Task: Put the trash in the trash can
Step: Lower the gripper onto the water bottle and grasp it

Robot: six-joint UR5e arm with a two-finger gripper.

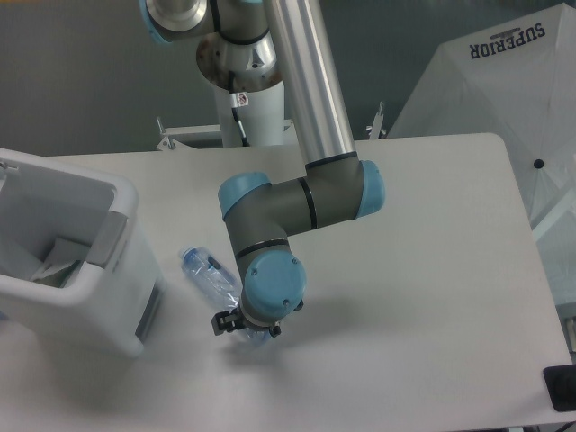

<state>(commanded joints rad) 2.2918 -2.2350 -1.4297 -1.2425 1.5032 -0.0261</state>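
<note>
The clear plastic bottle (pixel 209 274) lies on the white table, its blue end pointing up-left toward the trash can. The trash can (pixel 121 270) is a big white boxy bin at the left edge, with a grey panel on its right side. My gripper (pixel 245 328) points down over the bottle's lower right end. It is mostly hidden under the blue wrist cap, but the fingers show below it. Pale flat shapes lie inside the bin (pixel 54 261). I cannot tell whether one of them is the packet.
The arm's base (pixel 243 108) stands at the table's back edge. A white umbrella reflector marked SUPERIOR (pixel 504 81) is beyond the right back corner. A black object (pixel 560 389) sits at the front right corner.
</note>
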